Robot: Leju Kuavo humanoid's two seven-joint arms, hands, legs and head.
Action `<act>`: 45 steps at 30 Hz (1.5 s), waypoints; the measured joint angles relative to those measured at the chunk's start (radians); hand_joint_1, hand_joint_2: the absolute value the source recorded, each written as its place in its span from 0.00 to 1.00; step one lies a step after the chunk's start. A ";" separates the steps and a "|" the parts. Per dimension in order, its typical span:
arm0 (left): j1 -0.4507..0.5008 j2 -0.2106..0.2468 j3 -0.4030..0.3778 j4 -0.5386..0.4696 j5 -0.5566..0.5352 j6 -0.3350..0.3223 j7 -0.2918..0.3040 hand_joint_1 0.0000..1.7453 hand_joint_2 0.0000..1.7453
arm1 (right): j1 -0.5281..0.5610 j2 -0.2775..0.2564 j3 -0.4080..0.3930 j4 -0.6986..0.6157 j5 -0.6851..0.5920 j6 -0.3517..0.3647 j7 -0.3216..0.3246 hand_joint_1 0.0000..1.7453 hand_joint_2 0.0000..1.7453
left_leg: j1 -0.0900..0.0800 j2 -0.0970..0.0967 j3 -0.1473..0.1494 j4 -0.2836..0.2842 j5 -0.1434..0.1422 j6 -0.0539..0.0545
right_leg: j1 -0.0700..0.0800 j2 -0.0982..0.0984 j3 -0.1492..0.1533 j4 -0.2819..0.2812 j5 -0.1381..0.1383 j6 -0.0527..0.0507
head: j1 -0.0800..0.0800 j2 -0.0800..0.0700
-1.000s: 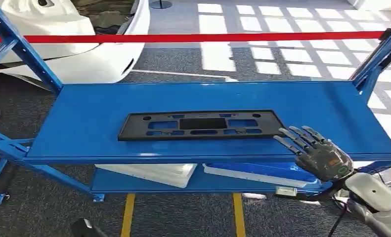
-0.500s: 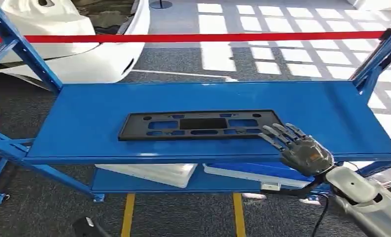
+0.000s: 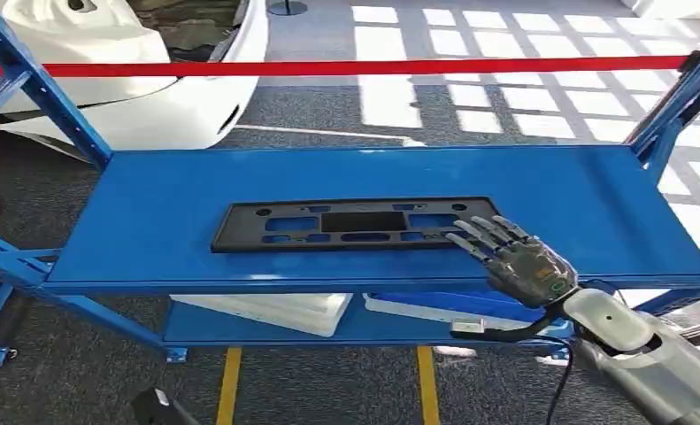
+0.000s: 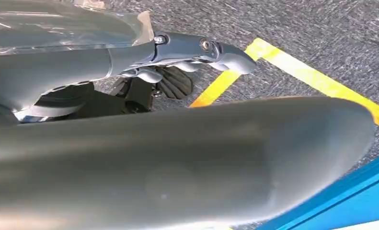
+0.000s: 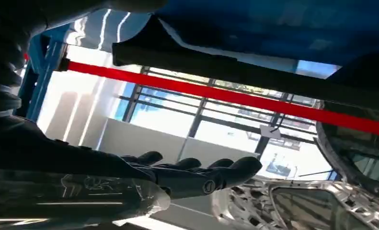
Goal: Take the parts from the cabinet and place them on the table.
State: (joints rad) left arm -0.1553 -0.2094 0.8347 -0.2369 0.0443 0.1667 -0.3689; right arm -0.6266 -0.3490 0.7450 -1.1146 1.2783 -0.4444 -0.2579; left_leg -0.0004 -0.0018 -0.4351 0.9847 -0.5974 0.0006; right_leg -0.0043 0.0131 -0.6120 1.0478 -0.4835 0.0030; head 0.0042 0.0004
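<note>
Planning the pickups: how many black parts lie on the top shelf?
1: the black plate frame lies mid-shelf on the blue top shelf, its right end by the right hand. The shelf below may hide more.

One black plastic part [image 3: 359, 223] lies on the blue cabinet's top shelf [image 3: 169, 221], two white parts [image 3: 266, 310] on the lower shelf, one red barrier tape [image 3: 346, 67] behind.

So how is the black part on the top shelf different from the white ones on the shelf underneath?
The black part is a flat, thin plate with cut-out holes, lying in full sight in the middle of the top shelf. The white parts look thicker and solid, with no holes showing, and are mostly hidden under that shelf. The right hand reaches over the black part's end with fingers spread; nothing is near the white ones. Both kinds lie flat on blue shelves.
</note>
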 joint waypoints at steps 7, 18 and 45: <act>-0.001 0.000 -0.004 0.000 0.000 -0.001 0.001 0.00 0.00 | -0.057 0.062 0.029 0.081 -0.008 0.029 -0.021 0.00 1.00 | 0.000 0.000 0.000 0.000 0.000 0.000 | 0.000 0.000 0.000 0.000 0.000 0.000 | 0.000 0.000; -0.003 0.000 -0.022 0.000 0.000 -0.008 0.010 0.00 0.00 | -0.073 0.121 0.066 0.126 -0.097 0.059 -0.055 0.00 1.00 | 0.000 0.000 0.000 0.000 0.000 0.000 | 0.000 0.001 0.000 0.000 0.000 0.000 | 0.000 0.000; -0.003 0.000 -0.026 0.000 0.000 -0.009 0.019 0.00 0.00 | -0.048 0.166 0.053 0.140 -0.158 0.037 -0.026 0.00 1.00 | 0.000 0.000 0.001 0.000 0.000 0.000 | 0.000 0.001 0.000 0.000 0.000 0.000 | 0.000 0.000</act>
State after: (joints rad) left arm -0.1582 -0.2094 0.8091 -0.2369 0.0446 0.1576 -0.3498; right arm -0.6745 -0.1827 0.7984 -0.9747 1.1208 -0.4078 -0.2842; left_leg -0.0006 -0.0018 -0.4345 0.9847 -0.5971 0.0007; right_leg -0.0043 0.0137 -0.6124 1.0479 -0.4835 0.0029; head 0.0042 0.0004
